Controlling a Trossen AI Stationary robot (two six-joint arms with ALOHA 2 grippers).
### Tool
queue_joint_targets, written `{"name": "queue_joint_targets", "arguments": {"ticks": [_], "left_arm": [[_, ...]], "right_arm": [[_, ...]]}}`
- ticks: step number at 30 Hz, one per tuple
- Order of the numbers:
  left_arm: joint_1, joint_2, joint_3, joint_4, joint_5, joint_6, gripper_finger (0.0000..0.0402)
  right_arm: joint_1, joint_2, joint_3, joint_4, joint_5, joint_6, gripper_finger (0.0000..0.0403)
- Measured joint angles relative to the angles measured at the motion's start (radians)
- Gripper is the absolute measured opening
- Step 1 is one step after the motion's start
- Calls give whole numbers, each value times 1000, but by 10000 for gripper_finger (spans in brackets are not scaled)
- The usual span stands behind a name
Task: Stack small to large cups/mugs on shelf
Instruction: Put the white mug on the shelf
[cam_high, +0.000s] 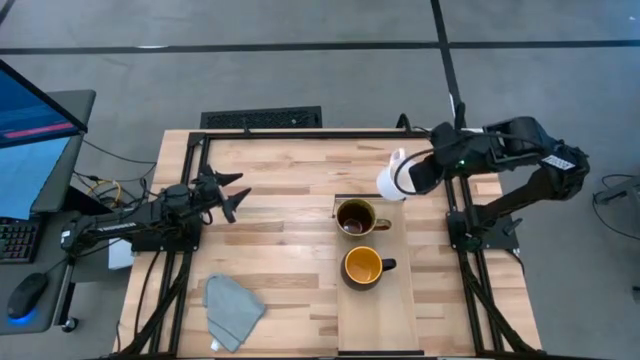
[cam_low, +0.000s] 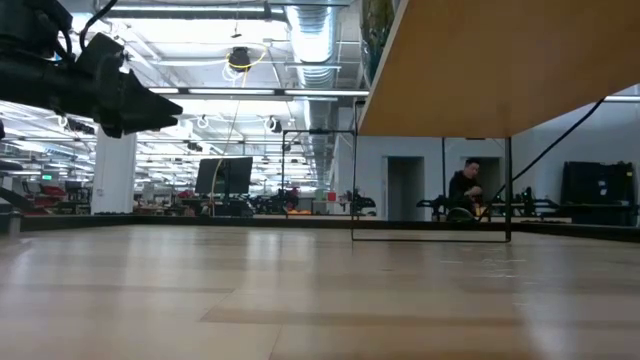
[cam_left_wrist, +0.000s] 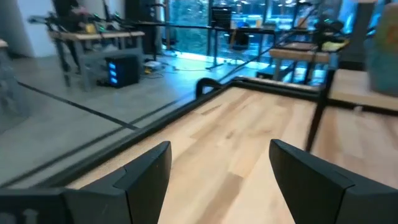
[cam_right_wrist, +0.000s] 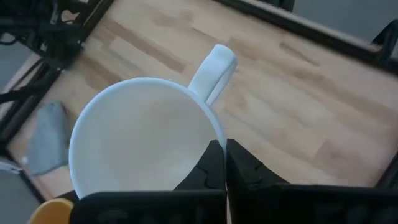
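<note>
A white mug is in my right gripper, just past the far end of the pale wood shelf. The right wrist view looks into the mug's open mouth. A glossy brown mug and a mug that is yellow inside stand upright on the shelf, bases down. My left gripper is open and empty over the table's left part. It also shows in the low view and in its own wrist view. My right gripper pinches the white mug's rim wall, a little to one side of the handle. One finger is inside the mug and one outside. The fingers reach in from the table's right side. The mug is lifted clear, its handle toward the far edge.
A grey-blue cloth lies near the table's front left. In the low view the shelf shows as a raised board on thin legs. A person sits in the room far behind the table.
</note>
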Motion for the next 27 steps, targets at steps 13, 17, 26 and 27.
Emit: {"name": "queue_joint_targets", "arguments": {"ticks": [13,17,26,27], "left_arm": [[0,1,0,-42,300,-181,261],[0,1,0,-40,337,-205,261],[0,1,0,-40,340,-212,261],[0,1,0,-40,339,-212,261]], "right_arm": [[273,-3,0,0,-133,360,5],[381,0,0,0,-129,452,5],[627,59,-1,0,-177,634,5],[644,72,-1,0,-200,642,5]]}}
